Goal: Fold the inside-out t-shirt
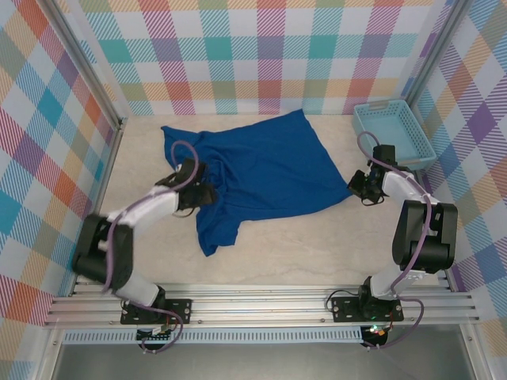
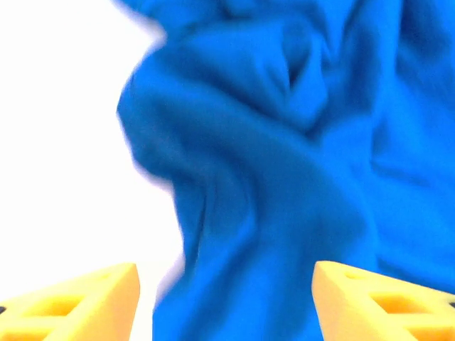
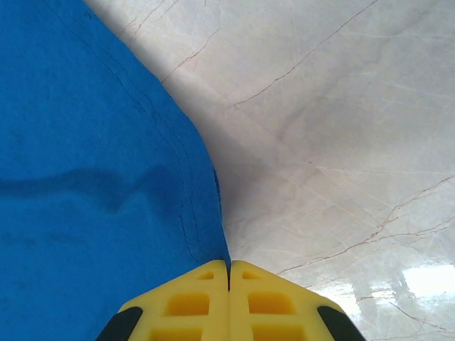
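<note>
The inside-out t-shirt (image 1: 261,170) is a royal-blue cloth lying crumpled across the middle of the table, with a sleeve trailing toward the front. My left gripper (image 1: 194,190) is moving above the shirt's bunched left side. In the left wrist view its yellow fingers stand open (image 2: 226,273) with folds of the t-shirt (image 2: 284,177) between and beyond them. My right gripper (image 1: 360,188) is at the shirt's right corner. In the right wrist view the right gripper (image 3: 229,264) is shut, and the stitched hem of the t-shirt (image 3: 106,177) runs into the seam between its fingers.
A light-blue plastic lattice basket (image 1: 394,131) stands at the back right, just behind the right arm. The marble-look table (image 1: 317,245) is bare in front of the shirt. Checked walls close in the left, back and right sides.
</note>
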{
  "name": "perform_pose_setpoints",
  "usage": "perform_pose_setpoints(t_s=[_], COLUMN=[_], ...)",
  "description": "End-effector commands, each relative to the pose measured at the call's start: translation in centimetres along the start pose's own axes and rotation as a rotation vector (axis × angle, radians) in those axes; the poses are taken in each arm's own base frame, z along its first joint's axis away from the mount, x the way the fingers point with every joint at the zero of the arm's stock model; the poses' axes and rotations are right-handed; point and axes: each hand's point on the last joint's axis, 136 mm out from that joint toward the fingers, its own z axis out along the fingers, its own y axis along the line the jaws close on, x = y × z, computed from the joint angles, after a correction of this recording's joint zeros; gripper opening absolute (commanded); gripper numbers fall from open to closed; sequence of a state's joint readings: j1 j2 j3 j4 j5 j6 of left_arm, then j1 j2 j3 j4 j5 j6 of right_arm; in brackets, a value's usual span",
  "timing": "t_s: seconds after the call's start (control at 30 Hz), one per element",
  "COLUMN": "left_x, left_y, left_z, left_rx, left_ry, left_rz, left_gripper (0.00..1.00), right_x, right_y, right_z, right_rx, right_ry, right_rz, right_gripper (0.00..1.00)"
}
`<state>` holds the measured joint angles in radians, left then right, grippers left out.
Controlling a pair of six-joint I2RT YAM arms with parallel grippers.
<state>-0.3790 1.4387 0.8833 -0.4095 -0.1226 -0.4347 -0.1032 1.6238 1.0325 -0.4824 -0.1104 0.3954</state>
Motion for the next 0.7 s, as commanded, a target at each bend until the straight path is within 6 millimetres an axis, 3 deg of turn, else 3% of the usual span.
perform_pose_setpoints(t_s=[0.0,0.1,0.27,0.4,0.5,0.67], left_x=[7.1,10.2,13.1,15.2,16.3,16.1], left_y=[2.2,3.6,3.5,3.8,2.9,1.3], left_z=[-2.2,-3.7,-4.7,-4.2,-3.7,-2.9], left_rx=[-0.018,-0.026,0.01,0.014,0.056,0.119], left_ry=[0.126,0.16,0.23,0.275,0.331,0.347], left_rz=[-0.031,-0.058,-0.067,-0.076,-0.064,-0.066], left_gripper=[0.66,0.64,0.61,0.45,0.42,0.41], right_x=[1.0,1.2,1.1,1.3,1.3,1.3], right_y=[0.4,0.6,1.2,1.2,1.2,1.3], right_z=[0.1,0.2,0.2,0.3,0.2,0.2], right_rx=[-0.029,-0.036,-0.046,-0.047,-0.049,-0.052], right_ry=[0.017,0.024,0.024,0.027,0.025,0.027], right_rz=[-0.024,-0.034,-0.05,-0.055,-0.058,-0.062], right_gripper=[0.0,0.0,0.0,0.0,0.0,0.0])
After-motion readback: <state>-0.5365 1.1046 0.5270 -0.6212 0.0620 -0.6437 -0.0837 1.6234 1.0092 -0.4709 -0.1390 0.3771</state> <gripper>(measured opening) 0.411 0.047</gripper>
